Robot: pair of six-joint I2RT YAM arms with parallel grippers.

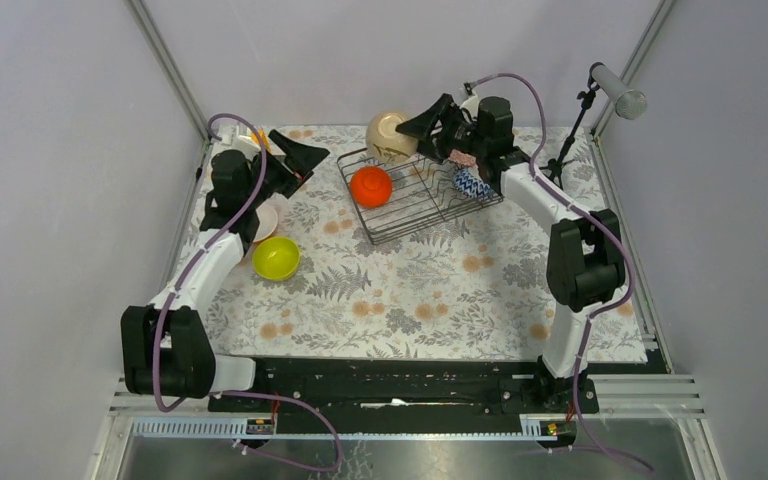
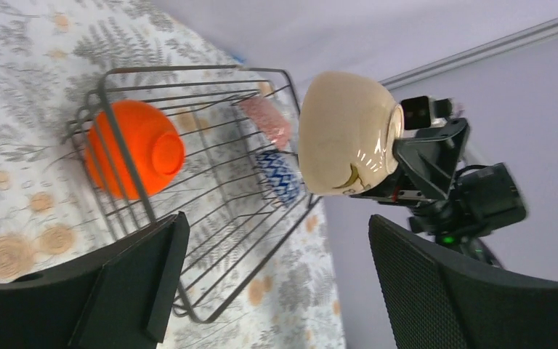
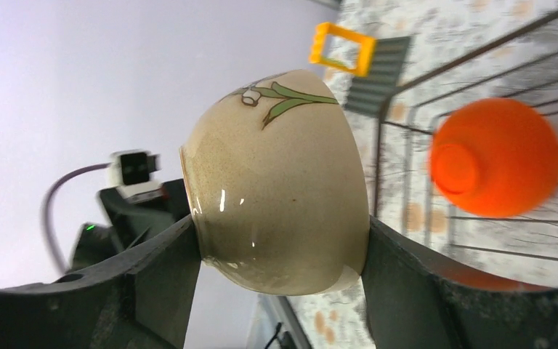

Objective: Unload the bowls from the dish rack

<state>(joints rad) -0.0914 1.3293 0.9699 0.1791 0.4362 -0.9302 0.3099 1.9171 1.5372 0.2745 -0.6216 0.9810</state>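
The dark wire dish rack (image 1: 430,212) stands at the table's far centre. An orange bowl (image 1: 371,186) lies in its left part, and a pink patterned bowl (image 1: 463,158) and a blue-and-white bowl (image 1: 472,184) stand on edge at its right. My right gripper (image 1: 407,128) is shut on the cream bowl (image 1: 388,135) and holds it above the rack's far left corner; in the right wrist view its fingers clamp the bowl's (image 3: 276,182) sides. My left gripper (image 1: 300,158) is open and empty, left of the rack. A yellow-green bowl (image 1: 276,258) sits on the mat at left.
A microphone on a stand (image 1: 615,90) rises at the far right. A pale dish (image 1: 266,220) lies partly hidden under the left arm. In the right wrist view, a yellow-orange frame block (image 3: 343,47) and a dark grey plate (image 3: 381,73) lie beyond the rack.
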